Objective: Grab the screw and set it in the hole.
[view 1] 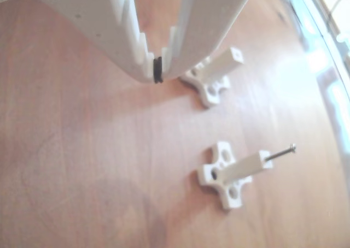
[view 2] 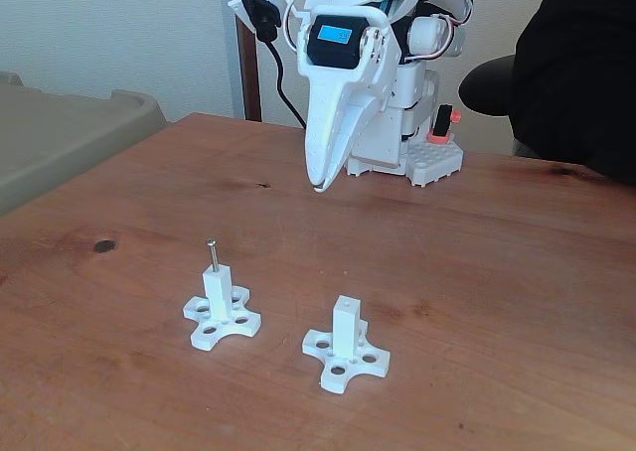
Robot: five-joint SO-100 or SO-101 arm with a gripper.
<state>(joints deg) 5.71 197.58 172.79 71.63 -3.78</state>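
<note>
Silver-grey screw (view 2: 212, 253) stands in a white post's hole (view 2: 214, 269), well apart from the jaws (closed, empty).

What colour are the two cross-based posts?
White, both posts; it shows best in the fixed view, against the brown table.

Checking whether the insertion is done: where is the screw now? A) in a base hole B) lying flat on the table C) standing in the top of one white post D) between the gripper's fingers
C: the screw stands upright in the left post in the fixed view.
</note>
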